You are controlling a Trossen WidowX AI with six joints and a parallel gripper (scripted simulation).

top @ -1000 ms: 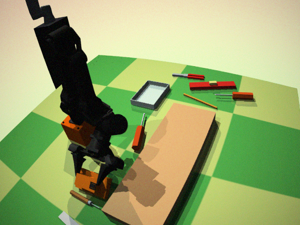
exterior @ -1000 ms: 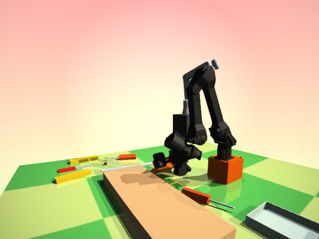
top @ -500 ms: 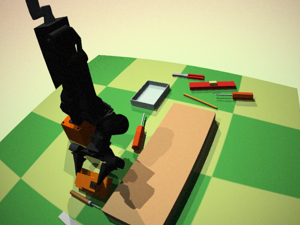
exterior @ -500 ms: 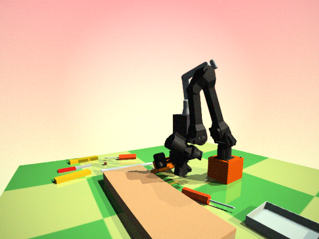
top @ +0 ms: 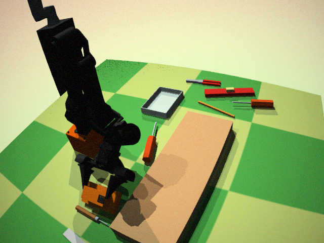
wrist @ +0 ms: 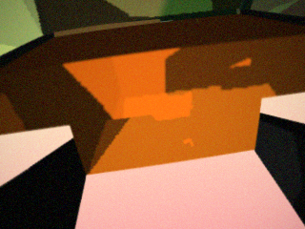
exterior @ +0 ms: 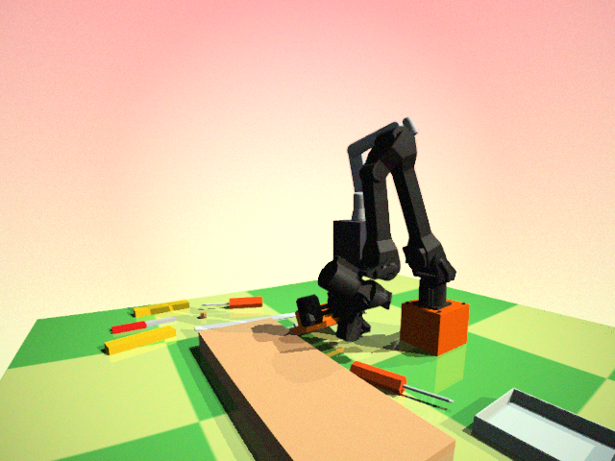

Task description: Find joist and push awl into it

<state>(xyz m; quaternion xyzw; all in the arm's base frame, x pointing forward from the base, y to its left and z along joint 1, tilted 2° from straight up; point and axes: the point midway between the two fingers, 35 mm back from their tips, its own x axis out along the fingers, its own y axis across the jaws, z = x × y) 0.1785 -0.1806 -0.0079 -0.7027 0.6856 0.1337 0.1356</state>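
The pincer [top: 96, 192] [exterior: 329, 325] [wrist: 166, 131] grips the stud finder [top: 90, 195] [exterior: 313, 327] [wrist: 214, 126], lower left in the top view, beside the panel [top: 200, 147] [exterior: 317, 392]. Best lift it past the panel's edge, clear of the awl [top: 85, 213], then level its face before scanning.

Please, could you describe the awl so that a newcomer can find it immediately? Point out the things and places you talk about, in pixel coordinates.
In the top view, find the long tan floor panel [top: 198, 157] [exterior: 317, 387] and go to its lower left corner. The awl [top: 87, 213] lies there, its thin metal tip pointing to that corner. Its handle is brown, with a grey collar, unlike the orange-red handles of the screwdrivers [top: 149, 148] [top: 261, 103].
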